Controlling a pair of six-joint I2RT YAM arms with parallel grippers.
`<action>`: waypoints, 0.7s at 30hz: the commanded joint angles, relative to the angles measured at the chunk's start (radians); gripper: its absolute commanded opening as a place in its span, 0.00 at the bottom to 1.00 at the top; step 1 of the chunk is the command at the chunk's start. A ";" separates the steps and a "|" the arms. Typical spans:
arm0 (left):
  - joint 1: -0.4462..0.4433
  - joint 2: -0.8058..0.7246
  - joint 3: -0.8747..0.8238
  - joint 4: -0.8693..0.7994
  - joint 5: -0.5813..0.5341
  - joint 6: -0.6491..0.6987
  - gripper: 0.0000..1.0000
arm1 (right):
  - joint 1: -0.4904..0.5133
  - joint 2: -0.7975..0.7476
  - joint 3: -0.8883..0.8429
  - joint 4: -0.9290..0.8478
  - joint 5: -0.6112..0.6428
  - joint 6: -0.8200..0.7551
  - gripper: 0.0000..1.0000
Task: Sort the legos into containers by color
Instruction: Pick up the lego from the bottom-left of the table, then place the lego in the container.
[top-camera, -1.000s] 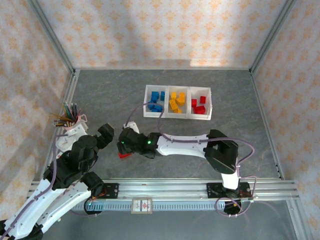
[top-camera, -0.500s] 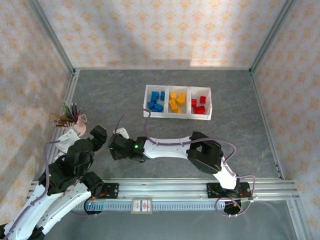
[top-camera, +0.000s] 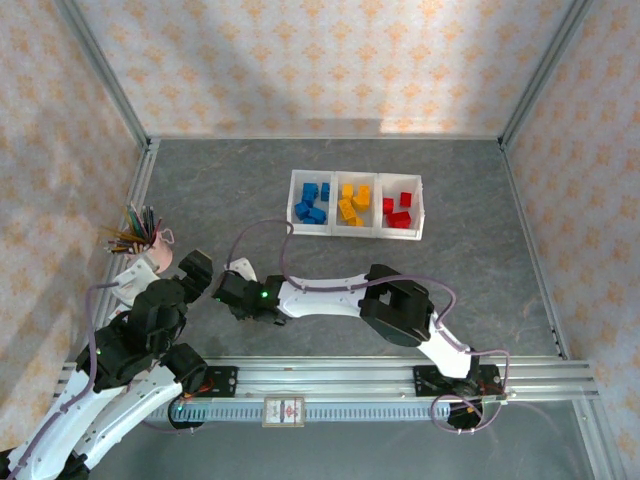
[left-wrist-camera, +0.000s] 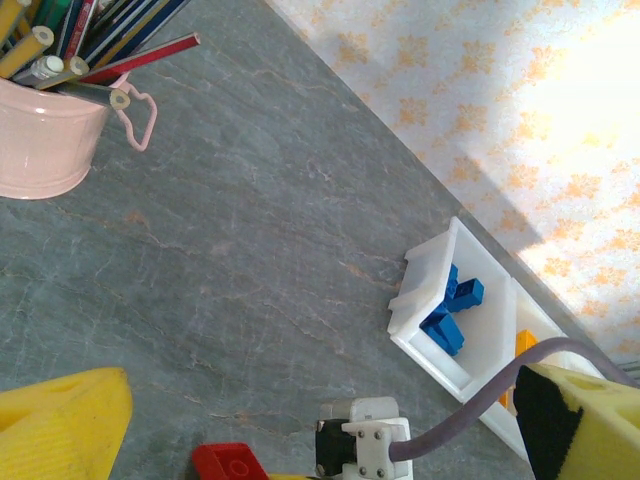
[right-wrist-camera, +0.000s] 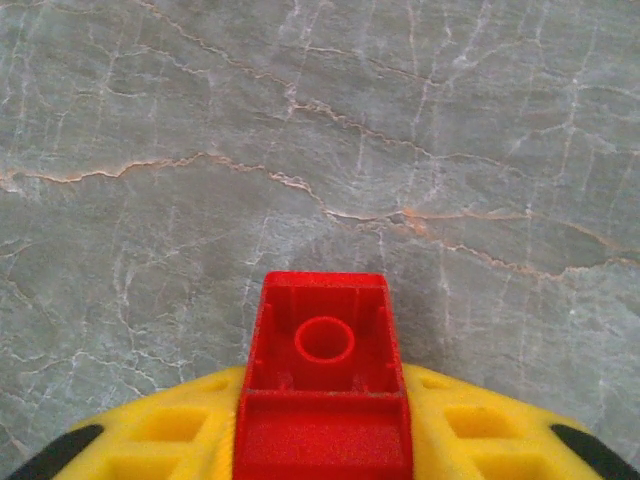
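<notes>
A red lego (right-wrist-camera: 322, 350) is clamped between the pads of the right tool (right-wrist-camera: 325, 430), with grey worktop (right-wrist-camera: 400, 130) lying ahead of it. The left tool (left-wrist-camera: 320, 425) is spread apart.

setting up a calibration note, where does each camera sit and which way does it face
top external: fixed above and behind the arm bases, looking down on the table; both arms, the containers and pencil cup show.
left wrist: raised over the table, facing the containers; yellow left fingers wide apart at the bottom corners.
right wrist: faces down at the table, close up; yellow right fingers pinch a red lego.
shared: the red lego in both wrist views; the containers in top external and left wrist.
</notes>
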 joint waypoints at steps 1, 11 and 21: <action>0.004 -0.012 0.002 0.006 -0.019 0.006 0.99 | 0.003 -0.006 0.021 -0.034 0.058 -0.005 0.32; 0.005 0.010 0.001 0.049 0.008 0.038 0.99 | -0.027 -0.186 -0.108 0.013 0.076 0.003 0.27; 0.006 0.122 -0.020 0.239 0.118 0.147 0.99 | -0.154 -0.516 -0.415 0.065 0.134 0.060 0.26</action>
